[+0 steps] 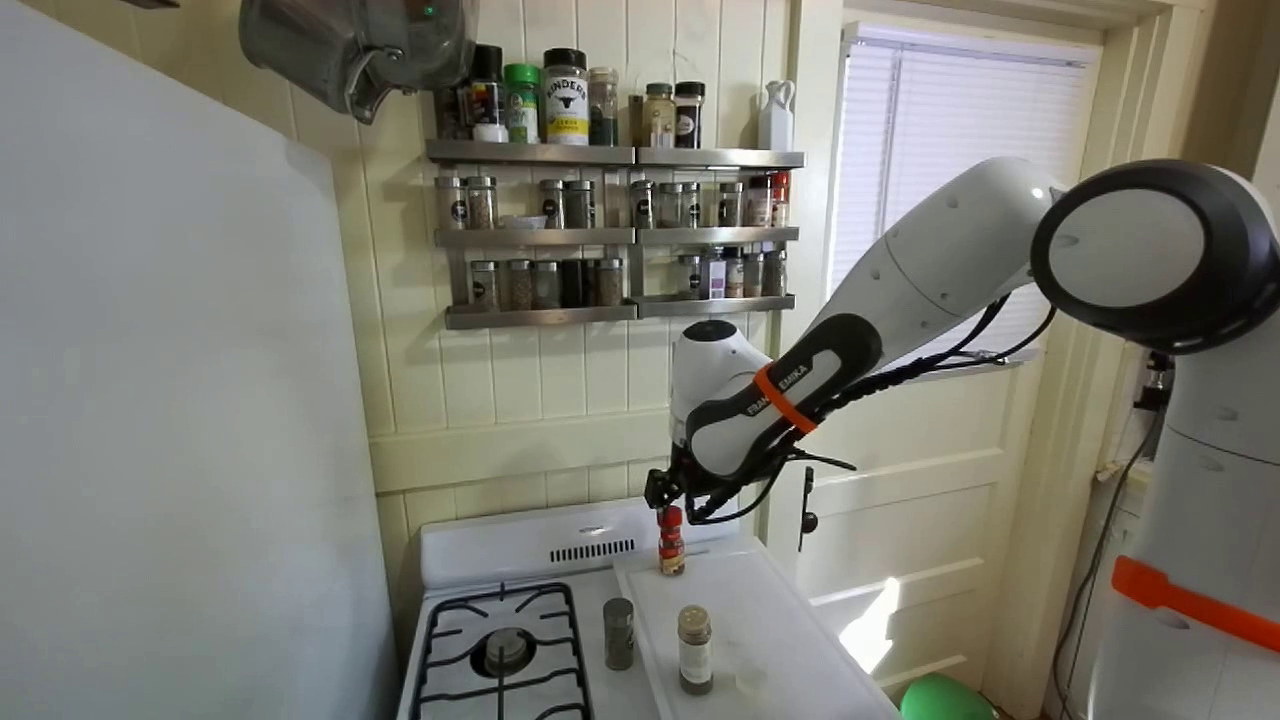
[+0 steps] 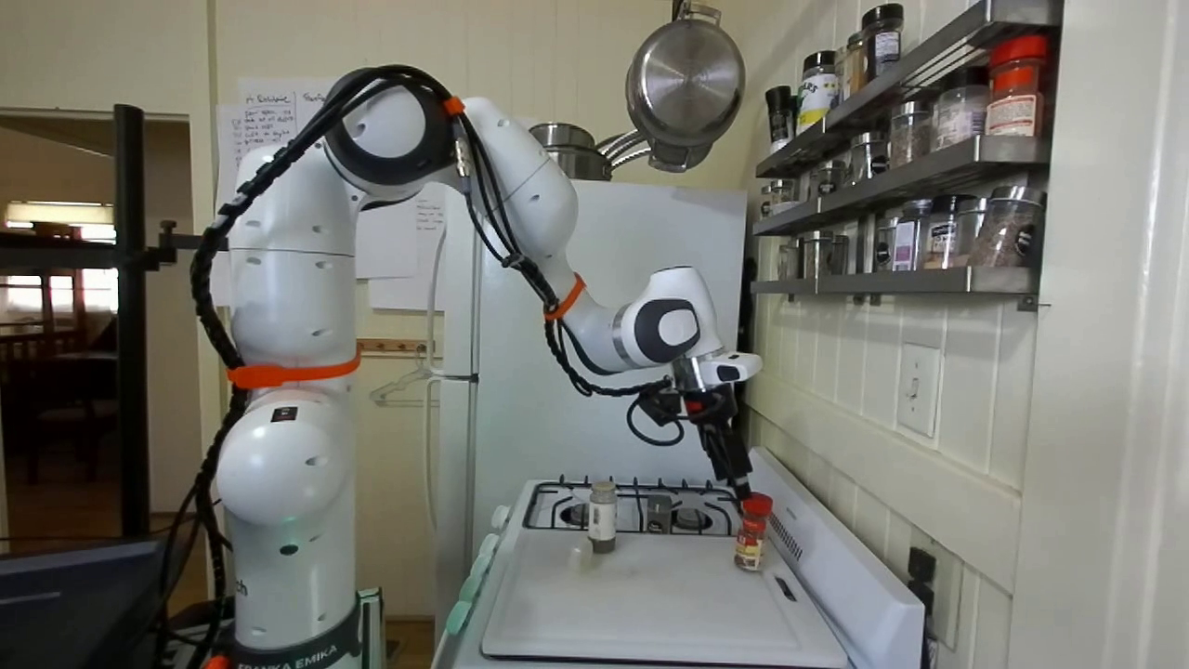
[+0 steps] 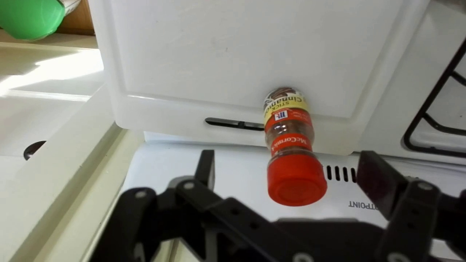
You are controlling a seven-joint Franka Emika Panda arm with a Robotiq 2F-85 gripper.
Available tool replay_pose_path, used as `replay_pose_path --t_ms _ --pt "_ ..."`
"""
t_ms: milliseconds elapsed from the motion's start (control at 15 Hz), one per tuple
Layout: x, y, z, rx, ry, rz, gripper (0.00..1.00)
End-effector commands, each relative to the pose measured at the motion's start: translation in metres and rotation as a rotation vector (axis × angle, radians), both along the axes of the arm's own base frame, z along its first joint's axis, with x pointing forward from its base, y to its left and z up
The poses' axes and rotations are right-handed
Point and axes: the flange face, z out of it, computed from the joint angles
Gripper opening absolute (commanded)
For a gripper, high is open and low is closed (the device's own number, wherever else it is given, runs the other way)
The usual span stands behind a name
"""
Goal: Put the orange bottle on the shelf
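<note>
Wrapping orange bottle (image 3: pixel 291 143): partly hidden label (image 3: pixel 286 109)

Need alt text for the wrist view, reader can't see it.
A clear red-capped McCormick cinnamon bottle with red and yellow labels appears between the widely opened jaws of a black two-finger gripper, touching neither. It stands on a smooth white stovetop cover, with a black burner grate at right and a rounded green object at upper left.

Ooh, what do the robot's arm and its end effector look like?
The arm is white and rounded, with black joint rings, orange bands, black cables and FRANKA EMIKA lettering. Its end effector is black, with two fingers and round grey bolts.
</note>
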Motion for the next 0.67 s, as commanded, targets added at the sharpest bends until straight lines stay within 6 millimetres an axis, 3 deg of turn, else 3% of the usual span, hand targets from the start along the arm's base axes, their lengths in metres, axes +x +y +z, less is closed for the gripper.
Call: replay_pose_path --t_ms 0,600 --pt "0.001 -0.006 -0.015 -0.041 0.025 -0.002 1.00" --pt "0.014 0.015 -0.051 -0.030 -0.024 0.115 1.00"
